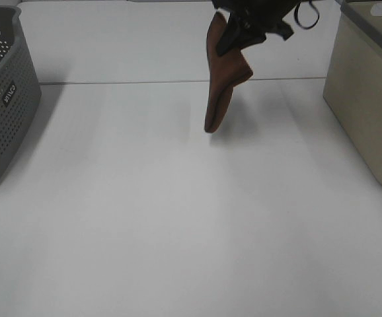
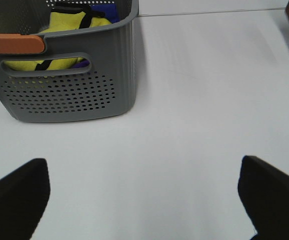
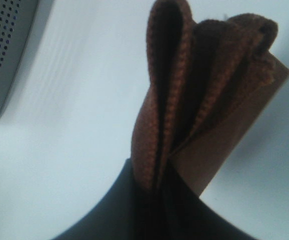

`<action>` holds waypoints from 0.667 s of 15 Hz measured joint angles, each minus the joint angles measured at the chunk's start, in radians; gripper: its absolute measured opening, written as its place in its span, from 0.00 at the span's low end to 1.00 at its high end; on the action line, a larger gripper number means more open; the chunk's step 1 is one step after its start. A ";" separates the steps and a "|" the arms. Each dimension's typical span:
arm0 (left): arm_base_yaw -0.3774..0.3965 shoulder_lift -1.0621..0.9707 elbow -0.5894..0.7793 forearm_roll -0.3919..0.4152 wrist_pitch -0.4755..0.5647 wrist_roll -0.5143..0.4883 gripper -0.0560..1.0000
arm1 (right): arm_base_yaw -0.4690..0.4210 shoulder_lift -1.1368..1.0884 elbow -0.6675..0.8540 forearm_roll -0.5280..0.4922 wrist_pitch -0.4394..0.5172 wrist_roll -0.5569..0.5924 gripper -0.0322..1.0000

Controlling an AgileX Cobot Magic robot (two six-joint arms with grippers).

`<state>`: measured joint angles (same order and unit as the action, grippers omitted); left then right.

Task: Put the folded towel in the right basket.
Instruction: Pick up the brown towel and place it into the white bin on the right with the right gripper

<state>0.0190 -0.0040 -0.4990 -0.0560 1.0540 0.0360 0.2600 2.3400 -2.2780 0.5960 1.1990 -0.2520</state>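
Note:
The folded brown towel (image 1: 221, 76) hangs in the air above the white table, right of centre at the back. My right gripper (image 1: 238, 28) is shut on its upper end; the wrist view shows the towel's folds (image 3: 194, 95) rising out of the closed black fingers (image 3: 149, 200). The beige right basket (image 1: 369, 86) stands at the right edge, apart from the towel. My left gripper (image 2: 144, 200) is open and empty, low over the table, its two black fingertips (image 2: 14, 195) spread wide. It does not show in the high view.
A grey perforated basket (image 1: 2, 99) stands at the left edge; in the left wrist view this grey basket (image 2: 74, 85) holds yellow and blue items. The white table (image 1: 178, 224) spreads between the two baskets.

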 joint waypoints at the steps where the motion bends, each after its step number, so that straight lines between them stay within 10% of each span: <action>1: 0.000 0.000 0.000 0.000 0.000 0.000 0.97 | 0.000 -0.048 0.000 -0.033 0.003 0.000 0.09; 10: 0.000 0.000 0.000 0.000 0.000 0.000 0.97 | -0.195 -0.390 0.000 -0.277 0.023 0.043 0.09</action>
<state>0.0190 -0.0040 -0.4990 -0.0560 1.0540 0.0360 0.0650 1.9500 -2.2780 0.3190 1.2220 -0.2090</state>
